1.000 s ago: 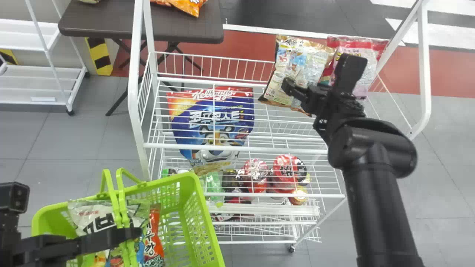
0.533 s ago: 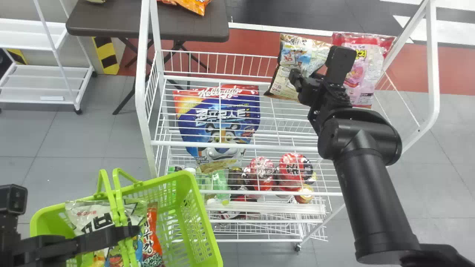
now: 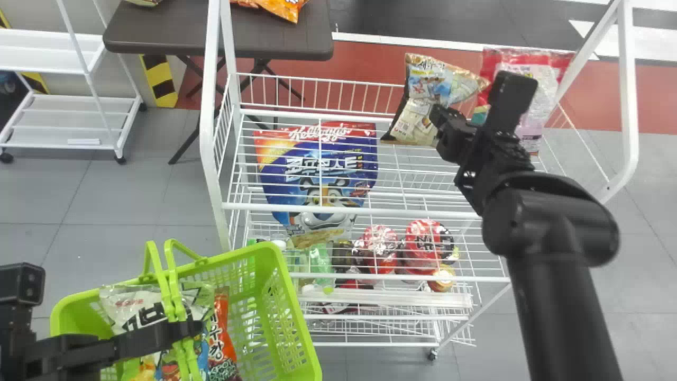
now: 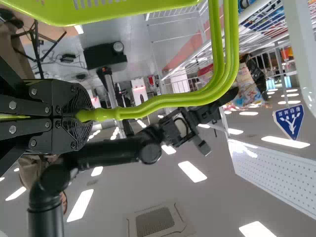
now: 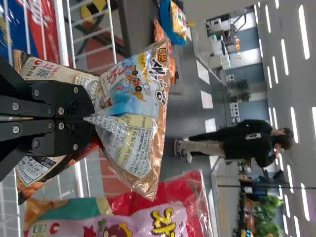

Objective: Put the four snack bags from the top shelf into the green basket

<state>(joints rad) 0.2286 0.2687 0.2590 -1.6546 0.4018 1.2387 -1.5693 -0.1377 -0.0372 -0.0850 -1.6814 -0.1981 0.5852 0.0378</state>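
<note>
Basket point(image 3: 288, 312) — smooth, slightly glossy green plastic

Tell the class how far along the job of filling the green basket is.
Roughly halfway, it seems: a white bag and a red-orange bag lie in the green basket, whose handles the left hand grips. The brown bag is in the right hand at the shelf, not yet in the basket. Left to do: bring that one over, then fetch the pink bag beside it.

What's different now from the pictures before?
The right gripper now pinches the brown snack bag, which was wider and has bunched up in the middle. The white shelf sits a bit farther right in the head view. The left gripper still holds the basket handles, and the pink bag is still on the shelf.
</note>
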